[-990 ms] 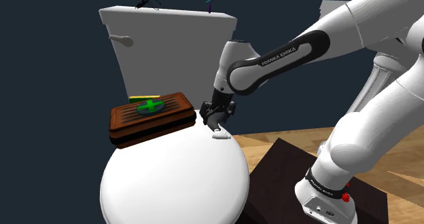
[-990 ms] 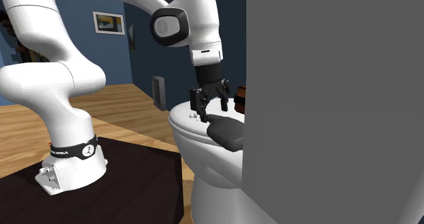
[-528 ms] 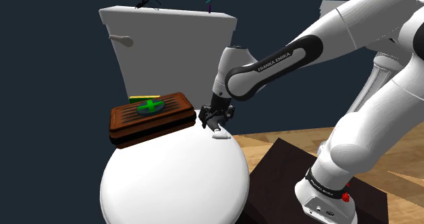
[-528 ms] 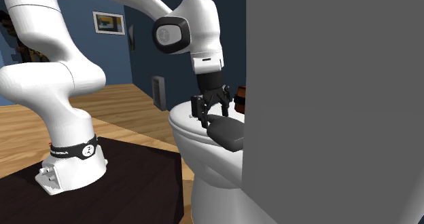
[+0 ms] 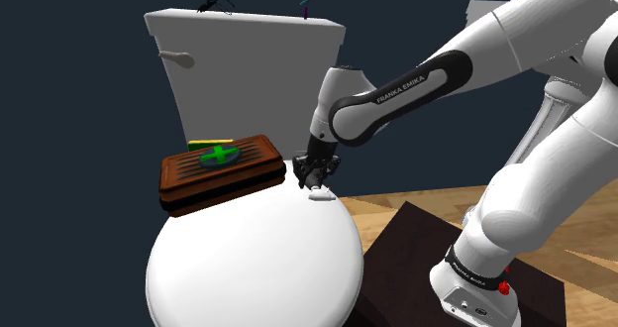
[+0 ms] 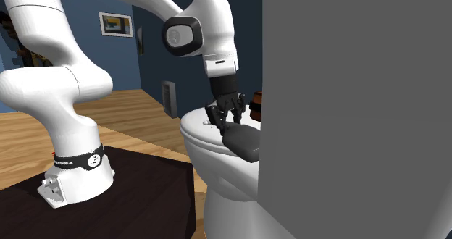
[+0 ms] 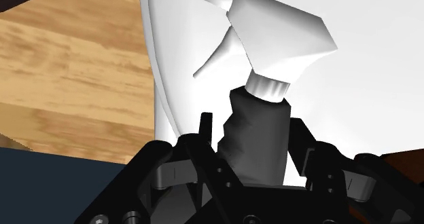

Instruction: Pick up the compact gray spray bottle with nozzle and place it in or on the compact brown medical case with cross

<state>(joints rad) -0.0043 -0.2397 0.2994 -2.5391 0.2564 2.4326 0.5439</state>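
Observation:
The spray bottle [image 7: 255, 144] has a dark grey body and a white trigger head, and it lies on its side on the white toilet lid [image 5: 253, 256]. My gripper [image 7: 253, 124] is down over it with both fingers clasping the grey body. In the shoulder view the gripper [image 5: 315, 179] covers the body and only the white head of the bottle [image 5: 320, 196] pokes out below. The second exterior view shows the gripper [image 6: 226, 120] on the dark bottle [image 6: 243, 140]. The brown medical case [image 5: 220, 171] with a green cross lies flat on the lid, toward the shoulder view's left of the gripper.
The toilet tank [image 5: 248, 67] rises behind the case with small items on top. A yellow-green object [image 5: 211, 143] peeks out behind the case. In the second exterior view a large grey slab [image 6: 355, 107] hides the lid's far side and most of the case [image 6: 255, 103]. Wooden floor [image 5: 396, 201] surrounds the dark stand [image 5: 416, 251].
The gripper came down a little onto the bottle and its fingers drew together from wide apart onto the grey body. The bottle and the case have not moved.

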